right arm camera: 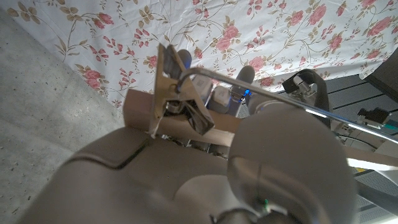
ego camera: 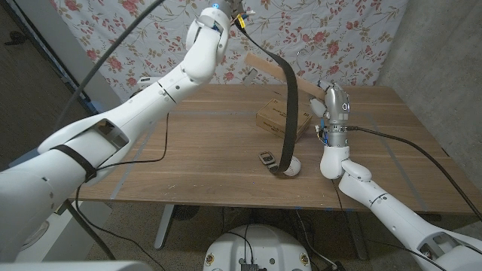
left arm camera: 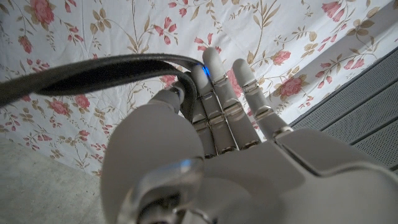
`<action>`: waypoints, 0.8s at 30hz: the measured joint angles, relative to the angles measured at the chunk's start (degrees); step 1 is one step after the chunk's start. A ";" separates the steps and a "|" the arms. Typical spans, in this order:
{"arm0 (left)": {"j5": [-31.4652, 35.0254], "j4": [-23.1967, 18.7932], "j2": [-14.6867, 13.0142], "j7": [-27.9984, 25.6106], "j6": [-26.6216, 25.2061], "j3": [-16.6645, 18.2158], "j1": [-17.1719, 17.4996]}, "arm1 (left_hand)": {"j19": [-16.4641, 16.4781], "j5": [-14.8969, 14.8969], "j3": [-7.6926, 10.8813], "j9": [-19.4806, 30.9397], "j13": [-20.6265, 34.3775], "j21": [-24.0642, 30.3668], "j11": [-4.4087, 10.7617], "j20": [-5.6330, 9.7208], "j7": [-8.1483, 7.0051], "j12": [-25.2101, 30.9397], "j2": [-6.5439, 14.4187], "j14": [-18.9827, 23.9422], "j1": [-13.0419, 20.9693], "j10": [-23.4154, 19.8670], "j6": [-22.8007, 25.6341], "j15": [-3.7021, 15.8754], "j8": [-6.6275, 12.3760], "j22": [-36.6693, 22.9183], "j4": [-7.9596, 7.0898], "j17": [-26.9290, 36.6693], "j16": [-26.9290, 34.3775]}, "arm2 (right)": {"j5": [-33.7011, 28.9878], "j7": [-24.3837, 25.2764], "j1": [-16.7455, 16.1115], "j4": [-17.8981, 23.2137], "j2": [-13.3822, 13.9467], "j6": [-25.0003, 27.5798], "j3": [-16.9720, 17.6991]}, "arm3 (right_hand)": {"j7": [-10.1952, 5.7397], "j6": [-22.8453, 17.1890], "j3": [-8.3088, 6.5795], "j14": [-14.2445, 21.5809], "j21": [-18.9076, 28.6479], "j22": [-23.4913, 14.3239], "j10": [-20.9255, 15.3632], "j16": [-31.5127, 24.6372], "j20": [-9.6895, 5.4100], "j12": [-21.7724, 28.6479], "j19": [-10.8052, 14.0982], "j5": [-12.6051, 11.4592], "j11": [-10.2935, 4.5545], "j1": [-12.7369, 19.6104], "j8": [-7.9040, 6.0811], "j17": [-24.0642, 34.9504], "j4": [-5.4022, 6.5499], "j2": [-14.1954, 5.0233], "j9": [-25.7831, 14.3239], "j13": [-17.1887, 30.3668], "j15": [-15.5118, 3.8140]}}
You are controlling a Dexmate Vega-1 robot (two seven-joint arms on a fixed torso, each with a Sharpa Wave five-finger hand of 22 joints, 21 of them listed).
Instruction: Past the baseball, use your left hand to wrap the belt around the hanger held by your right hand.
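My left hand [ego camera: 217,16] is raised high above the table's far side and grips one end of the dark belt [ego camera: 289,98]. In the left wrist view the belt [left arm camera: 93,74] runs out from between the fingers [left arm camera: 214,93] of that hand. The belt arcs over and hangs down, its lower end curling on the table against the white baseball [ego camera: 297,168]. My right hand [ego camera: 336,105] stands upright at the right and holds the wooden hanger [ego camera: 260,65], whose bar reaches left behind the belt. The hanger's bar and metal clip [right arm camera: 177,87] show close up in the right wrist view.
A flat cardboard box [ego camera: 280,118] lies on the wooden table [ego camera: 188,158] behind the hanging belt. A small dark object [ego camera: 265,158] lies left of the baseball. A black cable [ego camera: 143,159] crosses the table's left part. A floral cloth [ego camera: 135,38] hangs behind.
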State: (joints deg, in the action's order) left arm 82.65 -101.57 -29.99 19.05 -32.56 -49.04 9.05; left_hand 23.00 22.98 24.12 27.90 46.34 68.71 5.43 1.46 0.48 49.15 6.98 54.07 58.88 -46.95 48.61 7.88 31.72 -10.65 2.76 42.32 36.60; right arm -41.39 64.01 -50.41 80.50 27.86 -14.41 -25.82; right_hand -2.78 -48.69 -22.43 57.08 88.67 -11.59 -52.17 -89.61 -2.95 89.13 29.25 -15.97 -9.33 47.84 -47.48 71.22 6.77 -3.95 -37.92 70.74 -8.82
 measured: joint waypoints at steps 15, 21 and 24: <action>0.20 0.45 -2.18 -0.97 4.54 1.61 6.86 | 0.00 0.34 -0.05 0.01 0.19 0.00 0.08 -0.01 -0.01 -0.45 -0.19 0.10 -0.19 -0.13 0.00 -0.11 0.99 0.00 -0.41 0.30 -0.88 | 4.43 0.00 0.64 2.21 0.98 -1.27 -1.14 | 0.00 0.00 0.00 0.00 0.00 0.00 0.01 0.05 0.00 0.00 0.00 0.00 0.01 0.02 -0.43 0.01 0.00 -0.02 0.25 -0.03 0.00; -1.19 0.29 -2.70 -2.54 5.83 1.76 9.27 | 0.00 0.67 -0.06 0.01 0.25 0.00 0.08 -0.01 -0.20 -0.45 -0.49 0.52 0.12 -0.31 0.18 0.09 0.99 0.00 -0.41 0.29 -1.33 | 5.62 -0.02 0.92 2.82 1.12 -0.51 -1.58 | 0.00 0.00 0.00 0.00 0.00 0.00 0.01 0.07 0.00 0.00 0.00 0.00 0.01 0.02 -0.43 0.01 0.00 -0.02 0.20 -0.03 0.00; -2.03 -0.14 -3.00 -3.13 6.65 1.76 10.18 | 0.00 0.67 -0.06 0.01 0.25 0.00 0.07 -0.01 -0.20 -0.87 -0.49 0.52 0.12 -0.32 0.18 0.09 0.99 0.00 -0.42 0.29 -1.62 | 6.41 -0.16 1.19 3.40 1.17 0.56 -2.00 | 0.00 0.00 0.00 0.00 0.00 0.00 0.02 0.08 0.00 0.00 0.00 0.00 0.01 0.02 -0.64 0.00 0.00 -0.02 0.24 -0.04 0.00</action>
State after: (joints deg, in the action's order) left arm 80.62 -101.72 -32.99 15.92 -25.91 -47.28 19.23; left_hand 23.01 23.65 24.07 27.91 46.59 68.71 5.50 1.45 0.28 48.27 6.49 54.59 58.99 -47.27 48.79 7.97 32.71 -10.65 2.35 42.61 34.98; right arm -34.99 63.85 -49.21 83.90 29.03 -13.85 -27.83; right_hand -2.78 -48.69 -22.43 57.08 88.67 -11.59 -52.16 -89.53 -2.95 89.12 29.25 -15.97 -9.32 47.86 -48.11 71.23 6.77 -3.97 -37.68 70.70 -8.82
